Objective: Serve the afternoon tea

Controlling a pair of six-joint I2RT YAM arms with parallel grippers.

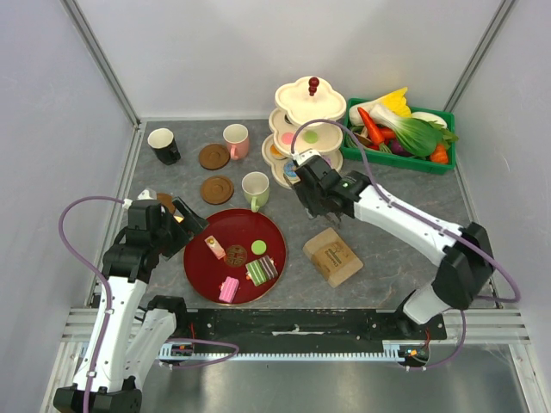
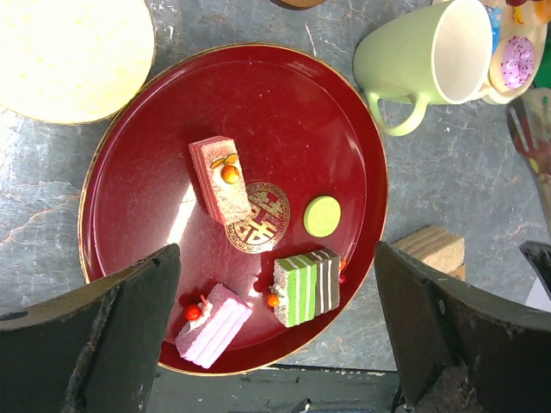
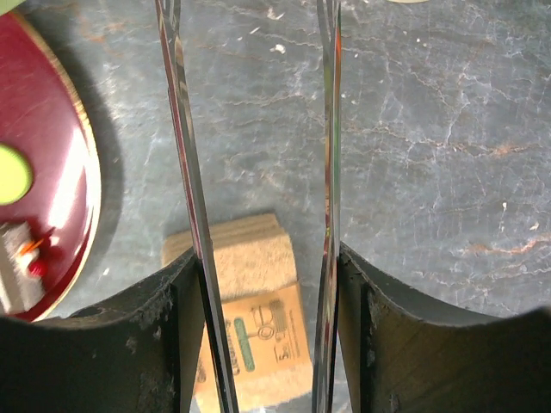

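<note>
Now, left claw (image 2: pixel 275 254) agape over the rim of the red tray (image 2: pixel 284 112), right claw (image 3: pixel 267 262) tight on tongs (image 3: pixel 188 172) above tabletop (image 3: pixel 430 172)

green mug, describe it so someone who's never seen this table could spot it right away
Start at the round red tray at the front of the table, left of the middle. Just past its far rim, toward the cream tiered stand, stands the green mug. It is the only pale-green one and the nearest to the tray; the pink mug and black mug sit farther back to the left.
</note>
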